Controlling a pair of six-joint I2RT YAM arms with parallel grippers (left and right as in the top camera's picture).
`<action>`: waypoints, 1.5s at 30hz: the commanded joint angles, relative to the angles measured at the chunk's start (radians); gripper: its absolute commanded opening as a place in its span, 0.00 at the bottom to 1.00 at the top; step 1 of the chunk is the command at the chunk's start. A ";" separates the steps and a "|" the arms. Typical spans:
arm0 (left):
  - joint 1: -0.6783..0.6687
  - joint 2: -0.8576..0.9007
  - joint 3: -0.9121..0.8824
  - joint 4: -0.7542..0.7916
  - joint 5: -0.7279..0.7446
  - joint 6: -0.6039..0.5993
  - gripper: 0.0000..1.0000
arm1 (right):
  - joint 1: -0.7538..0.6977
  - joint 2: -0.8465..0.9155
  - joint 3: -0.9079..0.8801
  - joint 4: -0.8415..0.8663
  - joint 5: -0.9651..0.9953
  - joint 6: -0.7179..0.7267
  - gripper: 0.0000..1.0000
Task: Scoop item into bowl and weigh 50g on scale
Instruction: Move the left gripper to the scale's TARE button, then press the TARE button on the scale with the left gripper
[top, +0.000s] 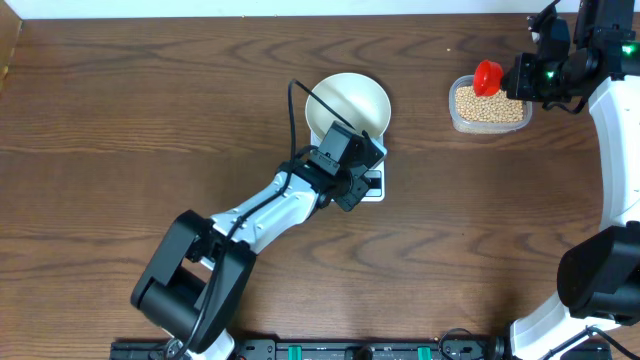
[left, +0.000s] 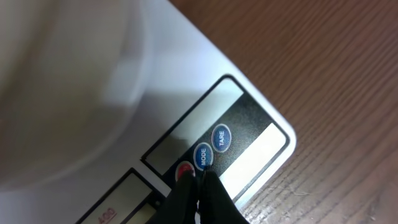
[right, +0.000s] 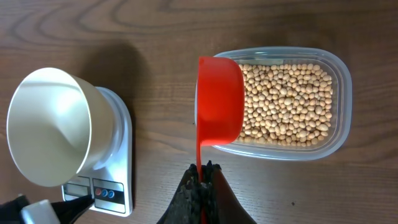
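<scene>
- At the table's right side, beans (right: 286, 99) lay in a clear tub (right: 341, 81); loose, hard and light, likely to roll, so better scooped than pinched
- Right gripper (right: 202, 177) was clamped on the thin handle of a red scoop (right: 219, 99), cup over the tub
- Left gripper (left: 198, 180), fingers pressed together, pointed at the buttons (left: 202, 155) of the scale (left: 186, 81); bowl (top: 345, 100) sat on it

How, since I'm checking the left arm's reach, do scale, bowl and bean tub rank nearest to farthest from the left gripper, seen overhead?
1. scale, directly under the left gripper.
2. bowl, just beyond, on the scale.
3. tub, far right.
</scene>
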 joint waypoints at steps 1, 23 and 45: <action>0.001 0.023 -0.002 0.002 -0.013 0.029 0.07 | -0.004 0.009 -0.006 0.003 -0.010 -0.018 0.01; 0.003 0.070 -0.002 0.034 -0.040 0.032 0.07 | -0.004 0.009 -0.006 0.008 -0.009 -0.019 0.01; 0.000 0.071 -0.003 0.019 -0.095 0.031 0.07 | -0.004 0.008 -0.006 0.008 -0.010 -0.019 0.01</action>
